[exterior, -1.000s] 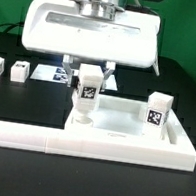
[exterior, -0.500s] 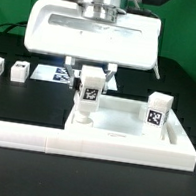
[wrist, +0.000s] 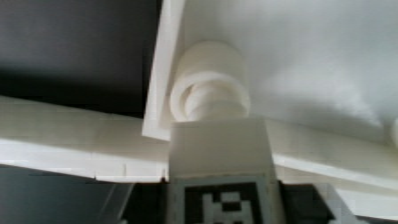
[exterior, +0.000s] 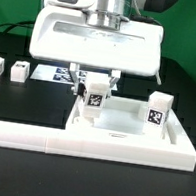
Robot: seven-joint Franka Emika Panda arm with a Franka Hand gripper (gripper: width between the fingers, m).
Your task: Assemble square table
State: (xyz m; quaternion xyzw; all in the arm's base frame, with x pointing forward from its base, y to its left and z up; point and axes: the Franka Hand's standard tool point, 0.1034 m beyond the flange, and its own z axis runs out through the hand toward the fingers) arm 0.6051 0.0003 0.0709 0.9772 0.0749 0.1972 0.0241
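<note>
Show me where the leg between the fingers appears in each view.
Exterior view: the leg sits mid-frame between the fingers, at the tabletop's corner on the exterior view's left.
Wrist view: the leg fills the foreground, its tag facing the camera.
Shared landmark: the tabletop beneath it, in both views.

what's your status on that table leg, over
Gripper shut on leg, upright at tabletop's corner on the exterior view's left. Second leg stands at the exterior view's right corner. Nothing seen in the way.
</note>
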